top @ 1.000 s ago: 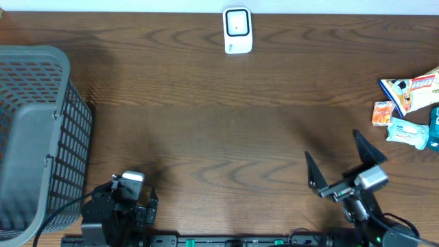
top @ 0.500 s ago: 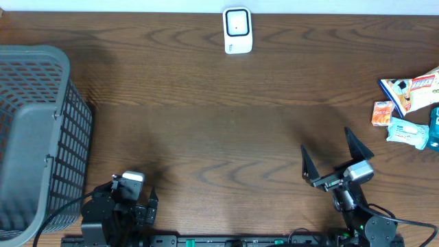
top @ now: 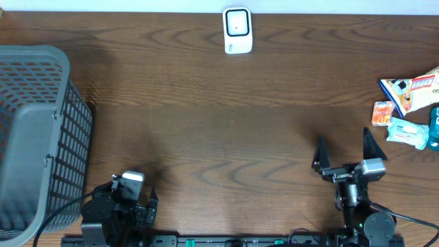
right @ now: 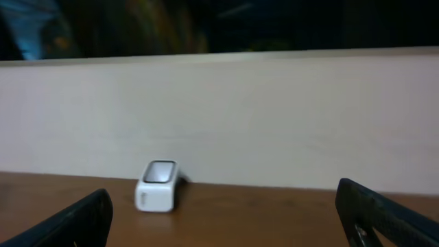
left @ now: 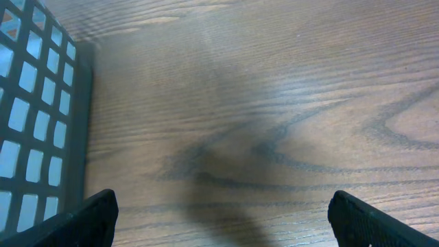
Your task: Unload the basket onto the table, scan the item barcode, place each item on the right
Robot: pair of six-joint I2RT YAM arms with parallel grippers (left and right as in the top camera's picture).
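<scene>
Stretching wide, the dark brown wooden desk [top: 226, 130] shows open wood across its whole middle, from the 12 o'clock edge down to 6. A grey plastic lattice basket [top: 34, 137] takes up the 9 o'clock edge. The right claw [top: 343, 140], at 5 o'clock, stands spread and holds nothing. The left claw [left: 226, 226], at 7 o'clock just beside the basket, is likewise spread over bare wood. Colourful snack packets [top: 410, 92], the items to scan, lie untouched at the 3 o'clock edge, well apart from the small white barcode scanner [top: 237, 30] at 12 o'clock. Since a second ago the right claw has swung from a slant to face 12 o'clock squarely. Everything else lies unmoved.
</scene>
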